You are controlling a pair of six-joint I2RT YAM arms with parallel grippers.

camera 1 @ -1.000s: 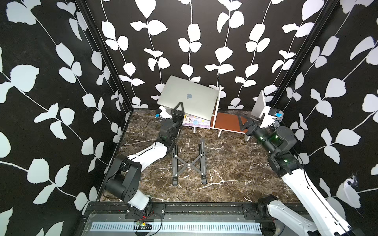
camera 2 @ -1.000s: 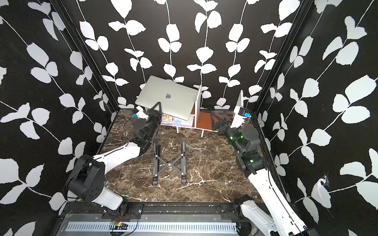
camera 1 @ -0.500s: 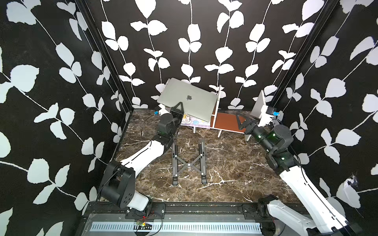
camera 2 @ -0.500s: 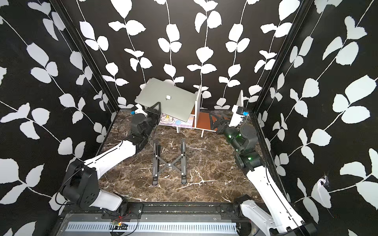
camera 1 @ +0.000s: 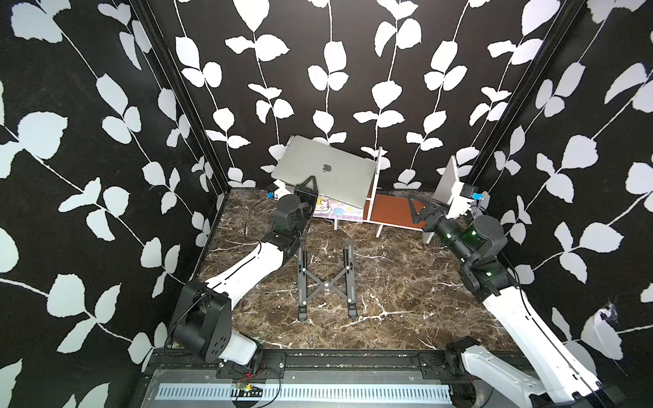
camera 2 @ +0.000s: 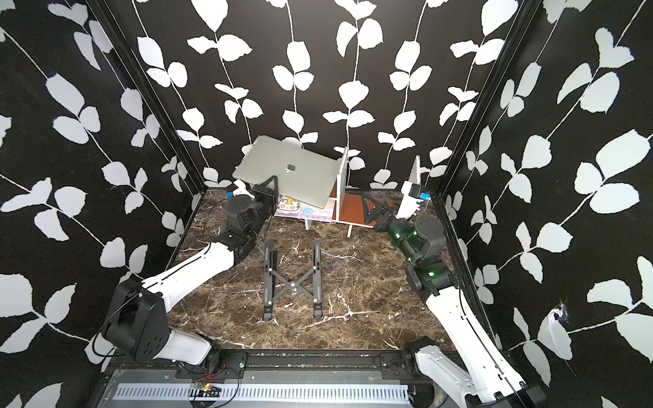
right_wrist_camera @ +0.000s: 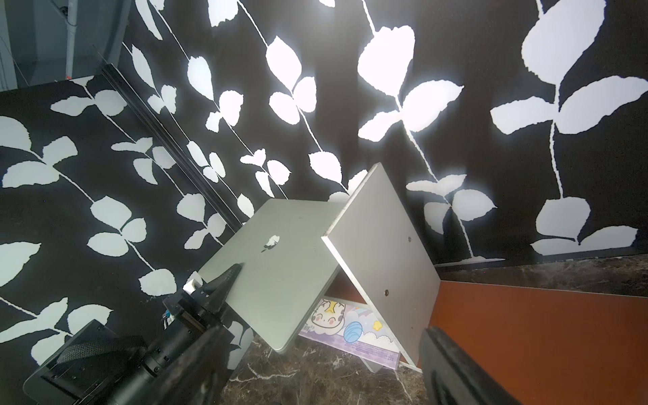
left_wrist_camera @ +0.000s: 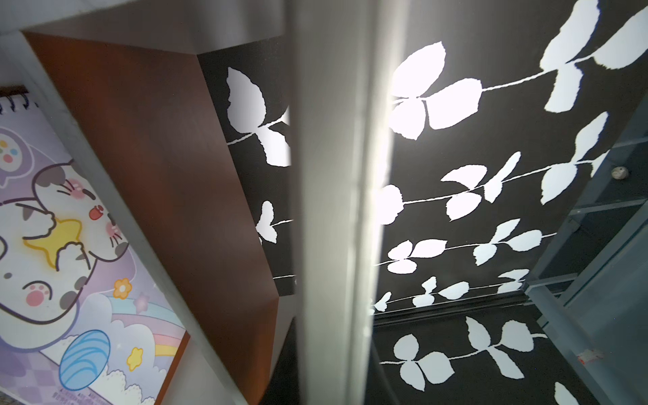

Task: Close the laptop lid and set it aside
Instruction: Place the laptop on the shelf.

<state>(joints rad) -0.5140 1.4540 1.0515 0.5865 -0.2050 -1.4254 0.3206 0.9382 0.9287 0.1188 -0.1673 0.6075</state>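
The laptop (camera 1: 328,169) (camera 2: 289,169) is closed, its lid facing up with the apple logo showing. It hangs tilted above the left bay of the rack, its far side against the white divider (camera 1: 376,180). My left gripper (camera 1: 311,187) (camera 2: 270,185) is shut on its near left edge. In the left wrist view the laptop's edge (left_wrist_camera: 333,210) fills the middle as a grey band. The right wrist view shows the laptop (right_wrist_camera: 280,266) from the side. My right gripper (camera 1: 418,208) (right_wrist_camera: 315,371) stands open over the brown shelf floor (camera 1: 392,212), holding nothing.
A cartoon-cat notebook (camera 1: 335,212) (left_wrist_camera: 52,245) lies under the laptop in the left bay. A black X-frame stand (camera 1: 327,279) lies flat mid-table. A white end panel (camera 1: 448,180) stands by the right wall, and patterned walls close in on three sides.
My left gripper has turned slightly in place with the laptop still in its grip. My right gripper has edged slightly left and back, still open.
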